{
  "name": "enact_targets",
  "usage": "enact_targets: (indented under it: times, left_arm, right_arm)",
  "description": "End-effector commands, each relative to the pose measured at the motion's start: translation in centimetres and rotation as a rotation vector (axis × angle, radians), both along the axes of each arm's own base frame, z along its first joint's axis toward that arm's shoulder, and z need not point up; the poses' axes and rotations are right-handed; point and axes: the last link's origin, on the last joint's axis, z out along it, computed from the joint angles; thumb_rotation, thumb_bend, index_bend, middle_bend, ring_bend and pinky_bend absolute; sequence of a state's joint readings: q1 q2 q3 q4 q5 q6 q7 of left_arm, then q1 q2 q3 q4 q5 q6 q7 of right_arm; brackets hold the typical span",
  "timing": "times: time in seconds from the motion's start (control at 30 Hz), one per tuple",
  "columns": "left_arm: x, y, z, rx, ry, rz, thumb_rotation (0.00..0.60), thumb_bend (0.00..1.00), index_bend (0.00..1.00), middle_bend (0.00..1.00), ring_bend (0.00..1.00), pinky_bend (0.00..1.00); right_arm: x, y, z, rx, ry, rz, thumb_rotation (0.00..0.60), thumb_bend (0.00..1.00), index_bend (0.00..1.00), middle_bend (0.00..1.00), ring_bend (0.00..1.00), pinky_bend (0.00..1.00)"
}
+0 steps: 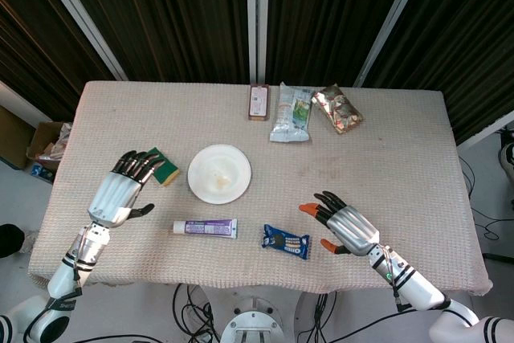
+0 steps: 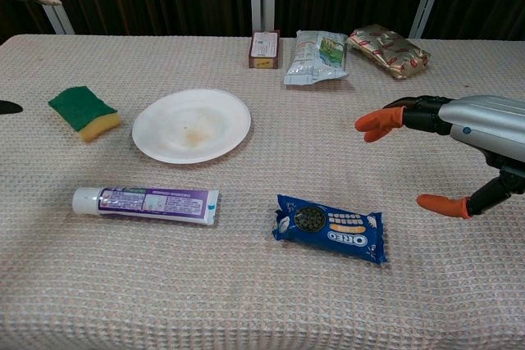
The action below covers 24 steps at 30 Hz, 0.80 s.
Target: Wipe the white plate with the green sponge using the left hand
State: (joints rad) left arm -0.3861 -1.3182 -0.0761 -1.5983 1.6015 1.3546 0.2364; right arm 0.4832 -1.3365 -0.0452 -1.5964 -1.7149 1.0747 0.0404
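Note:
The green sponge (image 1: 166,166) (image 2: 84,112), with a yellow underside, lies on the table left of the white plate (image 1: 218,173) (image 2: 191,125). The plate is empty apart from a faint brownish smear at its middle. My left hand (image 1: 120,190) hovers just left of the sponge with its fingers spread and holds nothing. In the head view its dark fingertips (image 1: 138,165) overlap the sponge's left edge. The chest view shows the sponge untouched. My right hand (image 1: 345,226) (image 2: 459,133) is open above the table at the right, its fingers apart.
A toothpaste tube (image 1: 205,227) (image 2: 145,204) lies in front of the plate, with a blue Oreo pack (image 1: 285,241) (image 2: 330,228) to its right. Along the far edge sit a small box (image 1: 258,102), a snack bag (image 1: 290,112) and a foil packet (image 1: 337,108).

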Motion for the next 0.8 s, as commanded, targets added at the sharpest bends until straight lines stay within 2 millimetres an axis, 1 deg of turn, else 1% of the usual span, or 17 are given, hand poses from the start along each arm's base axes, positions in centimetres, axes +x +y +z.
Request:
enact_targets:
  times: [0.03,0.3,0.43,0.5,0.63,0.8]
  left_arm:
    - [0.0,0.0,0.0,-0.001,0.003,0.002,0.6,0.07,0.16,0.15,0.13,0.15]
    - [-0.1,0.0,0.0,-0.002,0.004,0.006,0.6,0.07,0.16,0.15,0.13,0.15]
    - [-0.2,0.1,0.2,-0.003,0.008,0.011,0.6,0.07,0.16,0.15,0.13,0.15]
    - [-0.1,0.4,0.3,-0.007,0.018,0.012,0.6,0.07,0.16,0.15,0.13,0.15]
    - [0.0,1.8,0.4,-0.031,0.051,0.011,0.6,0.07,0.16,0.15,0.13,0.15]
    - [-0.2,5.6,-0.2,-0.094,0.154,0.035,0.6,0.07,0.16,0.15,0.13,0.15]
  right_arm:
    - [-0.1,0.0,0.0,0.0,0.0,-0.002,0.6,0.26,0.13,0.17,0.0,0.0]
    - [-0.2,0.0,-0.1,0.0,0.0,-0.005,0.6,0.26,0.13,0.17,0.0,0.0]
    - [-0.3,0.1,0.3,-0.016,0.002,-0.002,0.6,0.26,0.13,0.17,0.0,0.0]
    - [-0.4,0.2,1.1,-0.045,0.001,0.002,0.6,0.26,0.13,0.17,0.0,0.0]
    - [-0.8,0.3,3.7,-0.132,-0.008,-0.001,0.6,0.26,0.13,0.18,0.0,0.0]
    - [-1.5,0.6,7.6,-0.262,-0.006,-0.028,0.6,0.26,0.13,0.18,0.0,0.0]
